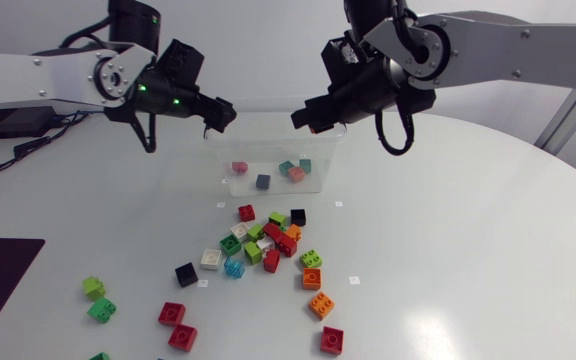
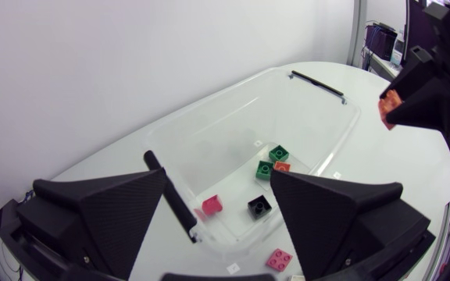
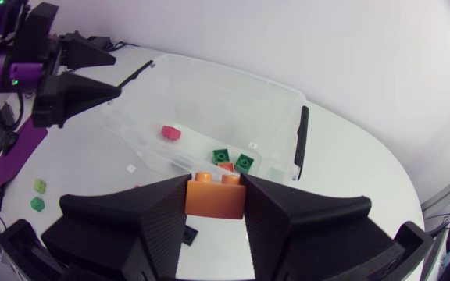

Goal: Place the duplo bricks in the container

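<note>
**Step in hand:** delivery of one brick to the container.

**Right claw:** The right claw (image 3: 216, 186) pinches an orange brick (image 3: 216, 200) by its two short ends, with both fingers pressed against it. The clear container (image 3: 233, 76) lies ahead of and below this claw. The brick appears to hang about over the container's nearer wall, close to a black handle (image 3: 300, 140). The exact overlap cannot be fixed from these views.

**Left claw:** The left claw (image 2: 217, 178) is spread and holds nothing. It stands above the opposite end of the container, well apart from the right claw.

**Orientation:** The brick's long axis runs across the gap from finger to finger. Its two visible studs point ahead, past the fingertips.

**Contents ahead of the right claw:** a pink brick (image 3: 170, 133) and a green brick (image 3: 244, 162), among a few others. Many loose bricks (image 1: 268, 240) remain on the tabletop (image 1: 448, 260).

**Recommendation:**
- Carry the brick further ahead until it is plainly inside the rim.
- Lower it somewhat so it is less likely to bounce out.
- Then part both fingers evenly.
- Releasing at the wall risks the brick tipping outside.
</note>
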You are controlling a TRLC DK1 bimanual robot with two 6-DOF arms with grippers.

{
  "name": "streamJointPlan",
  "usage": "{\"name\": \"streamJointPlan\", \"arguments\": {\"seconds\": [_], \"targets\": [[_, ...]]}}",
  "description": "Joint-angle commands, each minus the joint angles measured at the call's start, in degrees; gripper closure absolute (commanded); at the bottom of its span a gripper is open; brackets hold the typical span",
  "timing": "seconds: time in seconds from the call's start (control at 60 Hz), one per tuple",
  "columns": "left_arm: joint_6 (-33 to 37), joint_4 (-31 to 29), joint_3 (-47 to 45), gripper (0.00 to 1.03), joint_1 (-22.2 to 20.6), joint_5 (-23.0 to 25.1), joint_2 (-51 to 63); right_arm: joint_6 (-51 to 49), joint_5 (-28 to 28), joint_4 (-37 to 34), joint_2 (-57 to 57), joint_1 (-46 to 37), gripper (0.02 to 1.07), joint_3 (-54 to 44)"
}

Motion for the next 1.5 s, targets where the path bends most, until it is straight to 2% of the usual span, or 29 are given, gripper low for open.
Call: {"name": "streamJointPlan", "arguments": {"seconds": [0.0,0.183,0.35,0.7,0.867,0.9,1.033,1.1,1.133,1.233,1.483], "targets": [[1.99,-1.21,-4.53,0.05,0.77,-0.24,-6.08,-0.78,-0.09,0.76,3.03,-0.01,0.75,2.0],[7.96,-6.3,-12.09,0.06,2.0,0.55,-13.55,-0.69,0.17,2.34,6.99,0.51,0.75,6.13],[12.71,-8.41,-18.95,0.06,2.88,1.6,-17.5,-0.69,0.26,3.39,10.68,0.78,0.75,9.82],[20.18,-12.19,-27.74,0.06,3.76,2.75,-19.52,-0.96,1.58,5.59,17.18,1.75,0.75,15.88],[23.61,-13.95,-31.43,0.06,2.35,2.66,-18.56,-1.4,2.46,5.86,21.93,1.66,0.74,20.72],[24.14,-14.3,-31.95,0.06,2.09,2.57,-18.21,-1.57,2.72,5.86,22.54,1.66,0.7,21.42],[27.3,-16.24,-32.92,0.06,1.91,2.31,-16.27,-1.92,3.51,5.24,25.18,1.39,0.39,24.23],[28.18,-17.03,-33.1,0.07,1.91,2.22,-15.57,-2.45,3.95,5.15,25.53,1.31,0.19,24.76],[28.71,-17.47,-33.36,0.07,1.82,2.13,-15.48,-2.45,3.95,5.15,25.36,1.22,0.14,24.76],[30.38,-18.96,-34.24,0.07,1.03,0.72,-15.48,-2.54,3.95,4.62,23.95,0.87,0.07,24.59],[31.78,-22.65,-35.65,0.07,-1.34,-2.53,-12.32,-2.45,3.95,4.45,15.6,1.22,0.07,17.12]]}}
